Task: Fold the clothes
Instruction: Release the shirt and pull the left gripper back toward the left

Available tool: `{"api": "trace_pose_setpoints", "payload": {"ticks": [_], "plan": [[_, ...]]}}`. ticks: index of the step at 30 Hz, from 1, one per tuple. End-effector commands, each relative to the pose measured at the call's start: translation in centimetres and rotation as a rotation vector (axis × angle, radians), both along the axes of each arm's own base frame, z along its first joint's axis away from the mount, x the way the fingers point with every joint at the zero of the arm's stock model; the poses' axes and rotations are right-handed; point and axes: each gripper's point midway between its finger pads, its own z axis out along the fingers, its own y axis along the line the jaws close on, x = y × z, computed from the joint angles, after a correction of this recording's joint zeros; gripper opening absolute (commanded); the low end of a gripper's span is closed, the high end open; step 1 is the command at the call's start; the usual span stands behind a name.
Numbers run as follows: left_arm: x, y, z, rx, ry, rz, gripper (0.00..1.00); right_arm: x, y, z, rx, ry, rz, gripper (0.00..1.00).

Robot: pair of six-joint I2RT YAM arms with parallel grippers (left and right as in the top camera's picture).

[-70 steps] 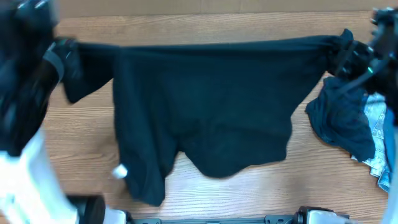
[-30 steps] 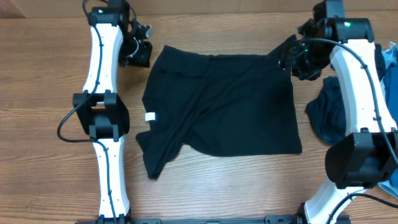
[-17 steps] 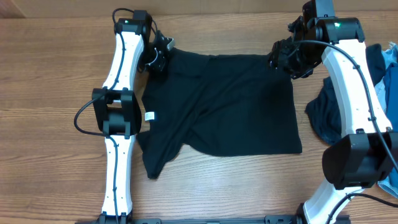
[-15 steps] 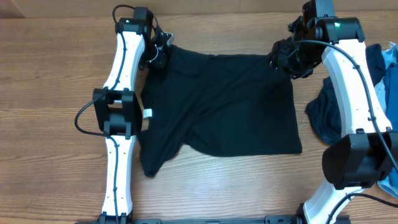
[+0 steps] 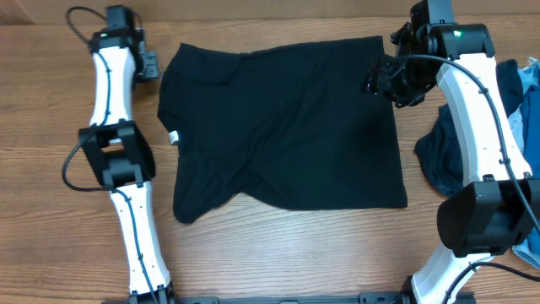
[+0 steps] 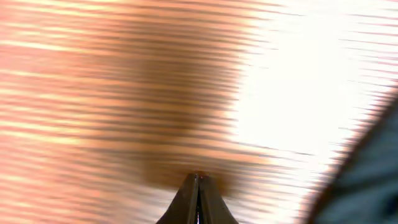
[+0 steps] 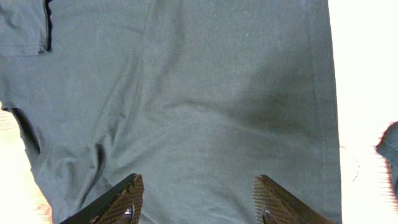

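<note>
The left gripper's (image 6: pixel 198 186) fingers are pressed together and empty over the bare table (image 6: pixel 93 93), with the T-shirt (image 6: pixel 367 186) just beside them. The right gripper's (image 7: pixel 199 208) fingers (image 7: pixel 127 199) are spread over the T-shirt's far right corner, gripping nothing. The T-shirt lies flat mid-table, and a rumpled dark blue garment (image 5: pixel 451 165) sits just beside its right edge.

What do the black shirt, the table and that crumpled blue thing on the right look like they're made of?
Shirt: soft matte knit, probably cotton jersey; it lies in loose creases with a stitched hem. Table: wood or wood-look laminate, slight sheen; straight grain lines. Crumpled blue cloth: thin matte fabric, bunched in folds; fibre unclear.
</note>
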Motion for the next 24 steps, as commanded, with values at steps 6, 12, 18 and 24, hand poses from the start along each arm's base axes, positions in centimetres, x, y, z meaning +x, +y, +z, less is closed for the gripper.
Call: {"api": "trace_pose_setpoints", "payload": {"ticks": [6, 12, 18, 24], "plan": [[0.0, -6.0, 9.9, -0.229, -0.123, -0.185, 0.08, 0.0, -0.2, 0.2, -0.009, -0.008, -0.003, 0.64], [-5.7, -13.8, 6.1, -0.302, 0.171, -0.275, 0.04, 0.0, -0.2, 0.2, -0.009, -0.007, -0.003, 0.64], [-8.1, -16.6, -0.5, -0.311, 0.325, -0.3, 0.04, 0.0, -0.2, 0.2, -0.012, -0.007, -0.003, 0.64], [-3.6, -12.3, -4.4, -0.153, 0.161, -0.252, 0.04, 0.0, -0.5, 0.1, -0.031, -0.005, -0.009, 0.64]]}}
